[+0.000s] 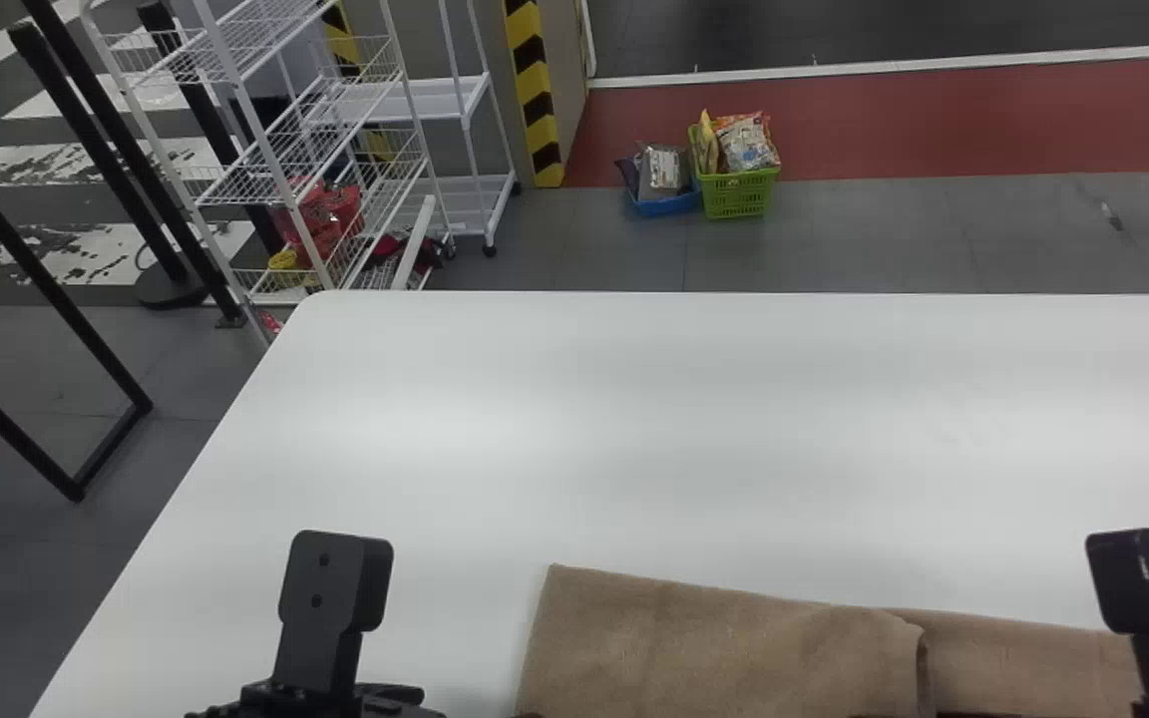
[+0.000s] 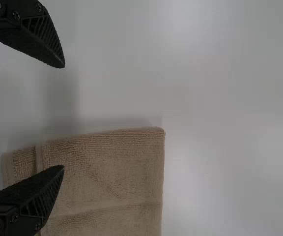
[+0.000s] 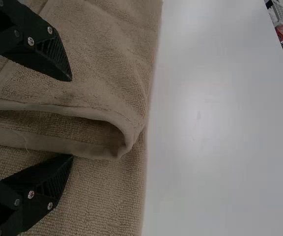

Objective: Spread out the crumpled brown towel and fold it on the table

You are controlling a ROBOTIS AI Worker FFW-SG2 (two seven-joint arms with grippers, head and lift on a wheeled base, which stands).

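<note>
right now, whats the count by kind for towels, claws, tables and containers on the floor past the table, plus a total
brown towel: 1
claws: 2 (left claw, right claw)
white table: 1
floor containers: 2 (green basket, blue container)
total: 6

The brown towel (image 1: 714,643) lies partly folded on the white table (image 1: 634,429), a green basket (image 1: 739,195) on the floor (image 1: 884,234) beyond.

Towel (image 1: 724,648) is rough matt cloth, tbl (image 1: 654,449) smooth & semi-glossy.
</note>
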